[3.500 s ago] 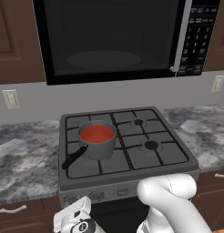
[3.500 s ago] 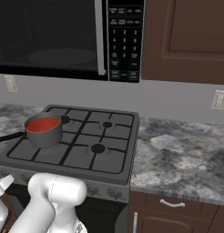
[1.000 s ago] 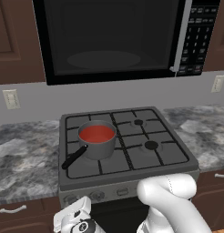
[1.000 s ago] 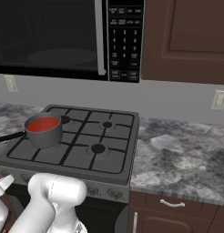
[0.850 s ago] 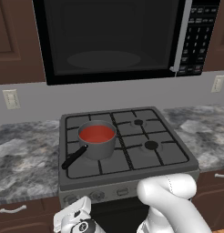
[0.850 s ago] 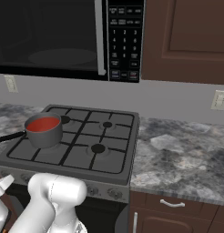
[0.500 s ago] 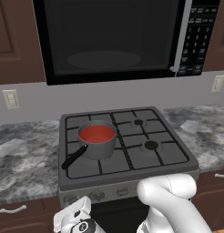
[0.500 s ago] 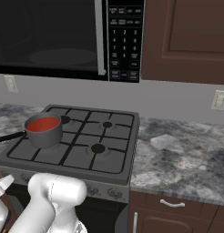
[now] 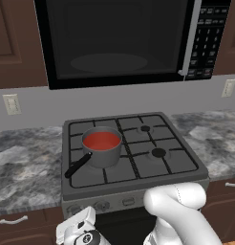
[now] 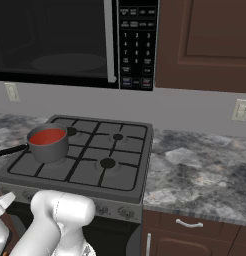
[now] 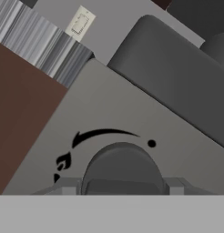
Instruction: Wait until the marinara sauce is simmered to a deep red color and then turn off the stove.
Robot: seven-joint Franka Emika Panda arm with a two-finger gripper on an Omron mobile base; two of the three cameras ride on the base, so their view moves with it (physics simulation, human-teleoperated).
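On the stove's (image 9: 133, 158) front-left burner you have the small grey saucepan (image 9: 102, 151), its black handle (image 9: 77, 165) pointing toward the front-left corner. Inside it the marinara sauce (image 9: 101, 140) lies as a flat, smooth disc of red with an orange cast. From the right base view you also see the granite worktop (image 10: 200, 172) running off the stove's right edge, and a drawer pull (image 10: 189, 224) under it. Your hand view gives what neither base camera does: a round grey knob (image 11: 123, 169) on the stove's front panel, seen very close, with a black flame mark and curved arrow around it. The gripper (image 11: 123, 185) sits on that knob, one finger at each side, set wide apart around it.
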